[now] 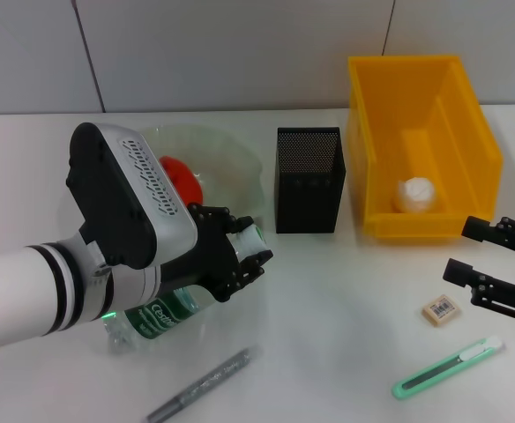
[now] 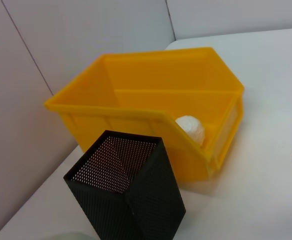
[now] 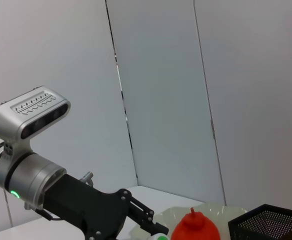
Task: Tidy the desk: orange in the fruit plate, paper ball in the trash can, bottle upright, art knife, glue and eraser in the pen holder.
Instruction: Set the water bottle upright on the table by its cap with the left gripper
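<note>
Head view: our left gripper [image 1: 244, 256] has its fingers closed around the neck of the plastic bottle [image 1: 152, 315] — it lies on its side on the table [image 1: 328, 308], beside the fruit plate [image 1: 231, 167]. Our right gripper [image 1: 496, 264] hovers with fingers apart, just beside the eraser [image 1: 440, 309].

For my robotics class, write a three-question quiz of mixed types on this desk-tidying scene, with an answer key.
1. True or false: the paper ball lies in the yellow bin.
2. Which item is the left hand closed on? A) eraser B) bottle C) pen
3. Fill in: the art knife lies on the table near the ____ hand.

Key: 1 true. 2 B, the bottle, lying on its side. 3 right; the right hand is open, with the eraser beside it.
</note>
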Available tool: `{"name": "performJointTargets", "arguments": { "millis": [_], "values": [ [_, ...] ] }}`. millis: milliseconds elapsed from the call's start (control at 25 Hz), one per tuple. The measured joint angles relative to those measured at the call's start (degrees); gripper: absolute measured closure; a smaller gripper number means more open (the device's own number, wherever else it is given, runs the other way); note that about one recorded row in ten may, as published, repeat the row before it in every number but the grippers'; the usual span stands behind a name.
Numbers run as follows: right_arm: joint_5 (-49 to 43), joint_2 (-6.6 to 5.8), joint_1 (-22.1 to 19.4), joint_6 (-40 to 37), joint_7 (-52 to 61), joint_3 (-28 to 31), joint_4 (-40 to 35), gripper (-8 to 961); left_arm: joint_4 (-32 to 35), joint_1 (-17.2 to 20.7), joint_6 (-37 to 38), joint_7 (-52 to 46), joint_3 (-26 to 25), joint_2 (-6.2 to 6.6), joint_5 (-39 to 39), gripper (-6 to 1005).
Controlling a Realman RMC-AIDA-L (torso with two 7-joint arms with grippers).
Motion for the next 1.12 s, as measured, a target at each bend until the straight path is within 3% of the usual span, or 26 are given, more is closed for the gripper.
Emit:
{"name": "performJointTargets", "arguments": {
  "millis": [1120],
  "values": [
    [0.68, -0.09, -0.03, 0.22, 0.33, 0.00, 0.45, 247, 0.99, -0.02, -0.14, 0.10, -2.45, 0.03, -6.98, 576]
  ]
}}
